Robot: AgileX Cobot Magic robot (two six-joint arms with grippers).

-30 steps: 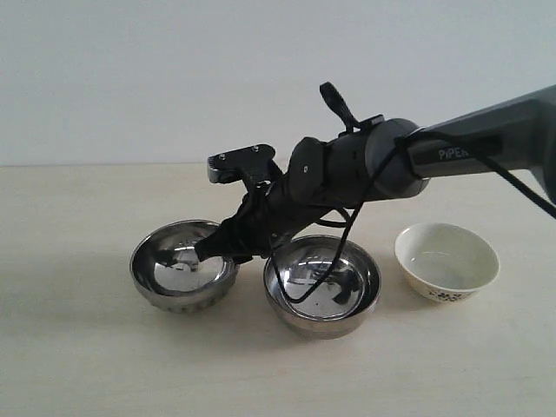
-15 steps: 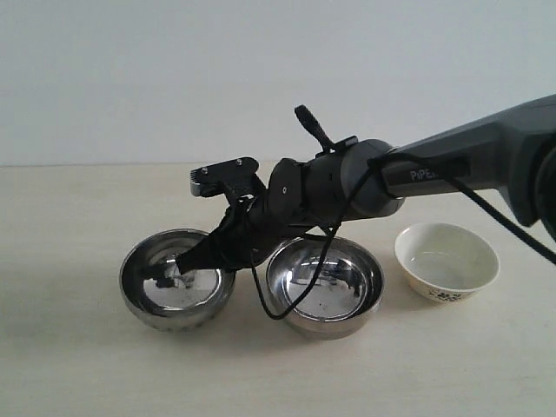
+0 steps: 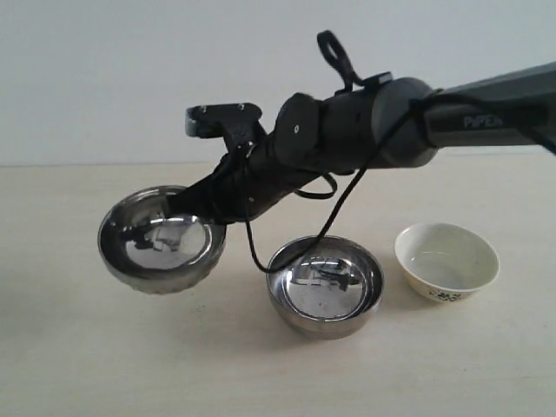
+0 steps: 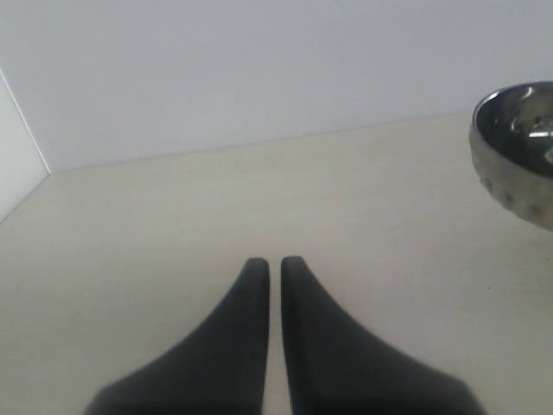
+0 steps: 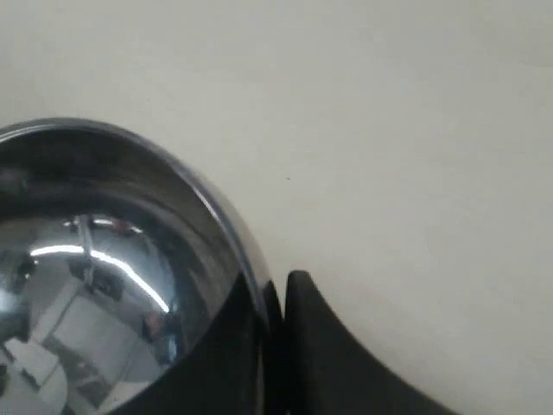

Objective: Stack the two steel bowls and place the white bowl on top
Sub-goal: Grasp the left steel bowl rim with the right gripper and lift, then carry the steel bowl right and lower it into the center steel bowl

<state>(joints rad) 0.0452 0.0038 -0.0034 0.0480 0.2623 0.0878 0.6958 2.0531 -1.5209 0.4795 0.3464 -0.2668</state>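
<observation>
At the left of the outside view, the ribbed steel bowl [image 3: 161, 248] hangs tilted above the table [image 3: 78, 365], its rim pinched between the right fingers [image 5: 333, 359]. At centre the second steel bowl [image 3: 323, 287] sits on the table, with the white bowl [image 3: 446, 261] apart at its right. The left fingers [image 4: 229, 346] are pressed together, holding nothing.

free table [image 3: 78, 356] beneath raised steel bowl [image 3: 161, 243]

A pale beige table [image 3: 78, 365] with a smooth, matte top runs back to a plain white wall [image 3: 104, 78], meeting it along a straight line.
</observation>
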